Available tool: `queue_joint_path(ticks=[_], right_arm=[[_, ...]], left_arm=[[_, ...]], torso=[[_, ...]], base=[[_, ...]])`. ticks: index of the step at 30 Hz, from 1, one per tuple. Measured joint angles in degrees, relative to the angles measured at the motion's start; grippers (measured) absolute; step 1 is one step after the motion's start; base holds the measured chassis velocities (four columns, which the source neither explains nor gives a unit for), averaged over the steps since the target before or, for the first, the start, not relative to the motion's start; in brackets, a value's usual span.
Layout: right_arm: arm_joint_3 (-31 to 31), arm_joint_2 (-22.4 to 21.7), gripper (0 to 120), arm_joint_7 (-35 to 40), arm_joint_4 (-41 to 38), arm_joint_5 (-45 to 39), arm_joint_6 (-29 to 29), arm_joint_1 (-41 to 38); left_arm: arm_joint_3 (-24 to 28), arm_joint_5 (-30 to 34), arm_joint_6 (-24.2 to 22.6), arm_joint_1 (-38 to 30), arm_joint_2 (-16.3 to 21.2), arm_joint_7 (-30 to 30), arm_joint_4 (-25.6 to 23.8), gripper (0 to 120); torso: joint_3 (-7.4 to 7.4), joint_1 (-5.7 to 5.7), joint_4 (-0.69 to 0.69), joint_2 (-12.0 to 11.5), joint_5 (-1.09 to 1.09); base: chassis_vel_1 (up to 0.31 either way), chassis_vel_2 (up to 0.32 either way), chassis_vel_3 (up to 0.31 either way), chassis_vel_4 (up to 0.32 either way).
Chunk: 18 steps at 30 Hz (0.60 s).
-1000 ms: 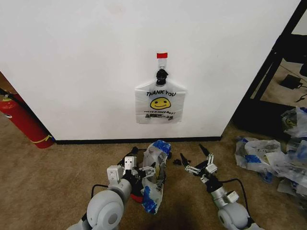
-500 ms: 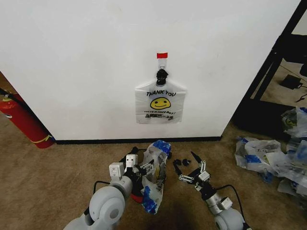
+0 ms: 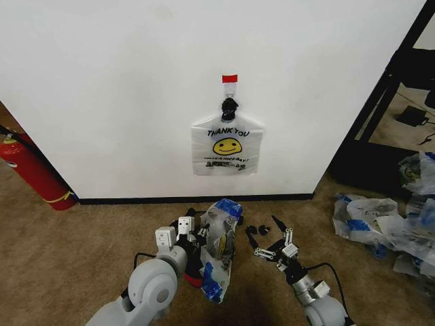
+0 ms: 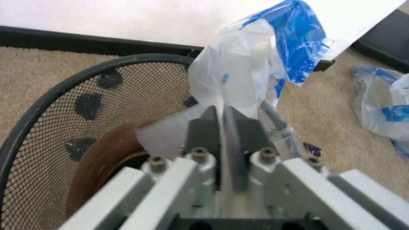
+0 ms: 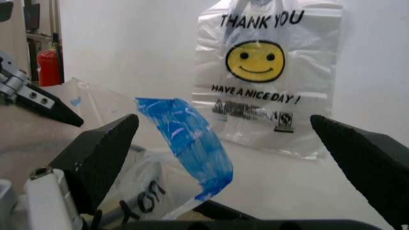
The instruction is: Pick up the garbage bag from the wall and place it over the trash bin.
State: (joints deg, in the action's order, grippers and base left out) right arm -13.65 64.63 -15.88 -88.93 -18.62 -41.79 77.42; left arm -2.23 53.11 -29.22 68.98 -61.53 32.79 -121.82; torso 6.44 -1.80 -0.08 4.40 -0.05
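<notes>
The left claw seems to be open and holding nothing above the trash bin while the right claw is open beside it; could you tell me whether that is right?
Not quite: the left claw is shut on the garbage bag at the trash bin, as the left wrist view shows. The right claw is indeed open beside it.

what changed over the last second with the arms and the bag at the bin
The right claw, open, drew back from the wall toward the robot and slid left, closer to the garbage bag at the trash bin. The left claw closed on the bag at the bin's rim. The smiley bag on the wall hook did not move.
</notes>
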Motion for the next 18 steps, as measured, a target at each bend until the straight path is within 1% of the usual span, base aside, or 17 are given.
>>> queue_joint_path(ticks=[1,5,8,14,18], right_arm=[[0.21,-0.01,100,0.0,0.15,-0.31,0.06,-0.07],[2.56,-0.42,100,0.53,0.37,-4.8,2.24,-0.29],[3.74,-0.65,100,0.96,0.17,-6.26,3.49,-0.32],[5.94,-1.26,100,1.86,-1.05,-7.83,6.38,-0.58],[9.66,-2.91,100,4.95,-4.87,-13.04,11.98,-1.28]], left_arm=[[-0.21,-0.43,0.1,0.2,-0.02,-0.05,0.16,0],[-1.22,-3.54,1.06,1.39,0.17,-0.88,1.36,0],[-1.62,-4.82,1.59,1.8,0.39,-1.36,1.83,0],[-2.42,-5.61,2.27,2.59,0.44,-1.59,2.27,0],[-2.48,-5.67,2.4,3.09,0.3,-1.8,2.22,0]], torso=[[0.0,0.0,0.0,0.0,0.01],[0.0,0.0,0.01,0.0,0.0],[0.0,0.0,0.0,0.0,0.0],[0.0,0.0,0.0,0.0,0.0],[-0.01,0.0,0.01,0.0,0.0]], base=[[0.0,0.0,0.0,0.0],[0.0,0.0,0.0,0.0],[0.0,0.0,0.0,0.0],[0.0,0.0,0.0,0.0],[0.0,0.0,0.0,0.0]])
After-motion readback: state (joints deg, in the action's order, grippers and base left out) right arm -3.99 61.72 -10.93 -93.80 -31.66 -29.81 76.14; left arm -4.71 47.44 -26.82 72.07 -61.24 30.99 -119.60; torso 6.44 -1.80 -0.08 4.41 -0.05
